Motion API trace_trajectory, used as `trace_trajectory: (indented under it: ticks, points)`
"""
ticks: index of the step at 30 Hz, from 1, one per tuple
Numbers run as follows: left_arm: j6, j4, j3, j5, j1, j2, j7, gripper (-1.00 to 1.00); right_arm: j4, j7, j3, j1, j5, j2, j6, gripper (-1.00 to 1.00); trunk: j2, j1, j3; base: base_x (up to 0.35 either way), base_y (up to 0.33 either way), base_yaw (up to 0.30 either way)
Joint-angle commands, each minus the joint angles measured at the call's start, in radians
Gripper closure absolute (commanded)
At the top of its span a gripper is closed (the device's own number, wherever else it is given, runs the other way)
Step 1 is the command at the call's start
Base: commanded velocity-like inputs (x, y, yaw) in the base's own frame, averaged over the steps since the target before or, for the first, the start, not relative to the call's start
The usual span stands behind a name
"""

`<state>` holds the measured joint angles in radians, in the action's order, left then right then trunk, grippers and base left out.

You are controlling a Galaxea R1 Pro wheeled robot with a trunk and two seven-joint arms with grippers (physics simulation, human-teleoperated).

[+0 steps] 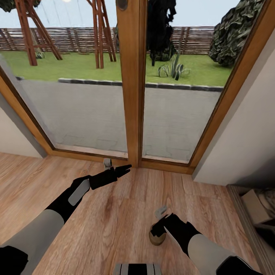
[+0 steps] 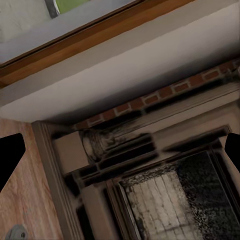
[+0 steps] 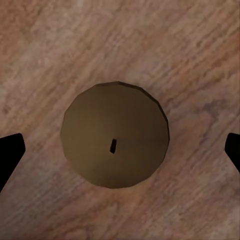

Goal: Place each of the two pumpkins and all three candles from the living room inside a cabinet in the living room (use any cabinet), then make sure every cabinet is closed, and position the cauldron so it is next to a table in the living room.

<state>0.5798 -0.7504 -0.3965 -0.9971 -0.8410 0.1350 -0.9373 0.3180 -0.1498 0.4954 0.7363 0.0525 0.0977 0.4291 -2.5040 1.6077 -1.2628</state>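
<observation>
One candle (image 1: 157, 238), a short stout tan cylinder, stands upright on the wood floor just ahead of my base. In the right wrist view its round top (image 3: 115, 141) with a small dark wick sits centred between the two fingertips (image 3: 10, 152), which stand wide apart and clear of it. My right gripper (image 1: 156, 230) points straight down over the candle and is open. My left gripper (image 1: 124, 169) reaches forward low over the floor toward the door frame, open and with nothing in it; its fingertips (image 2: 10, 155) show at the edges of the left wrist view.
A tall glass door with a wood frame (image 1: 131, 95) stands straight ahead, with a garden beyond it. A white wall (image 1: 244, 145) angles in at the right, and the ornate fireplace surround (image 1: 258, 206) (image 2: 150, 165) stands at the right edge. Wood floor (image 1: 95, 221) spreads around both arms.
</observation>
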Motion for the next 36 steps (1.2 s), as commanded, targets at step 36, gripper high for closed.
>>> trace_trajectory:
  ticks: [36]
  points:
    - [0.0,0.0,-0.001,0.002,0.0,0.0,0.0,-1.0,0.057,0.079,-0.006,0.0,-0.002,-0.003,-0.031,-1.0,-0.008,0.015,-0.128,0.0,0.0,0.0]
